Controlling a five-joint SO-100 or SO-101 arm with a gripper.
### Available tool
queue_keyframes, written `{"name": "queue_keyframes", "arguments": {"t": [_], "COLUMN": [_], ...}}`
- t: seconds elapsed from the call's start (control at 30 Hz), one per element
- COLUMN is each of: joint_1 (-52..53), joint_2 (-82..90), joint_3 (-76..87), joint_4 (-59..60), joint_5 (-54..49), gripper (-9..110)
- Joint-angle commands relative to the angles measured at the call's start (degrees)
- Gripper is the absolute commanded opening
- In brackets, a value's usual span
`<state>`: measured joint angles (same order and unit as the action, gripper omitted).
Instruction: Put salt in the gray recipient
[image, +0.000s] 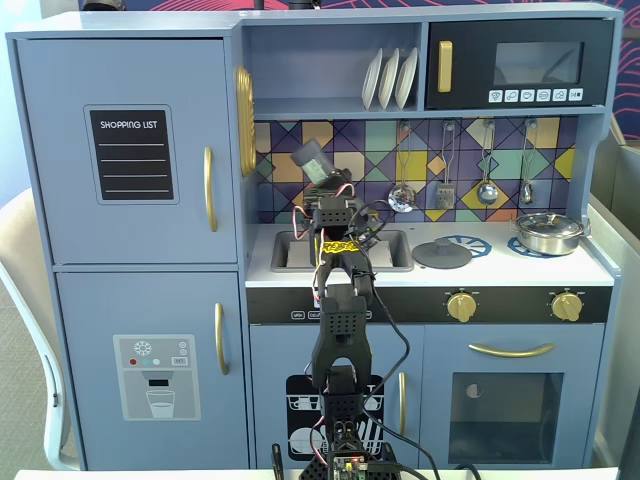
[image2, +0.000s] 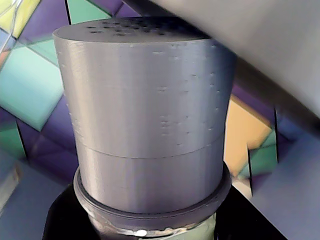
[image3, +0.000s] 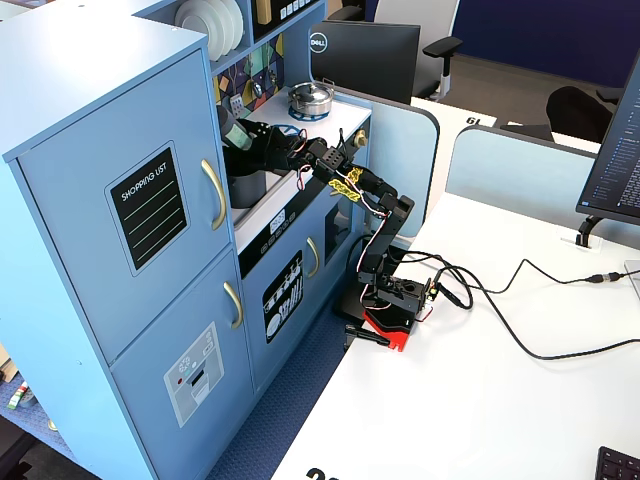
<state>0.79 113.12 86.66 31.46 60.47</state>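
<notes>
Salt (image: 313, 163) rides tilted above my gripper (image: 322, 190) in a fixed view, cap end up and to the left in that view, pale green label facing the camera. The gripper is clamped around its lower body; I see the shaker clear of the counter, over the sink (image: 292, 249) area. To the right of the gripper in this view lie a flat gray lid (image: 441, 254) on the counter and, farther right, a shiny silver pan (image: 549, 233). Behind the gripper hang utensils (image: 486, 190) on the tiled wall; above sits a rack of white plates (image: 390, 78). I cannot make out the gray pot here; the arm covers that part of the counter.

Wrist view: the salt's cap (image2: 145, 120) fills the frame directly ahead of the gripper, small holes visible on its top face. The fingers themselves are not distinguishable; coloured wall tiles show behind.

Another fixed view, from the side: the gripper (image3: 243, 137) reaches into the toy kitchen (image3: 120, 250) with the salt (image3: 232, 130) held at its tip. The gray recipient (image3: 245, 186) stands on the counter just below the gripper, apart from the salt. The silver pan (image3: 309, 98) sits well beyond the gripper along the counter.
</notes>
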Motion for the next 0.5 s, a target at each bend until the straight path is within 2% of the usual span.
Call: {"name": "queue_keyframes", "arguments": {"t": [0.0,0.27,0.47], "joint_1": [-2.5,-7.0,-6.2], "joint_2": [2.4,-2.7,-2.3], "joint_3": [-5.2,-17.0,-14.5], "joint_4": [-3.3,-4.4,-4.3], "joint_5": [-0.3,-0.8,-0.8], "gripper": [0,0,0]}}
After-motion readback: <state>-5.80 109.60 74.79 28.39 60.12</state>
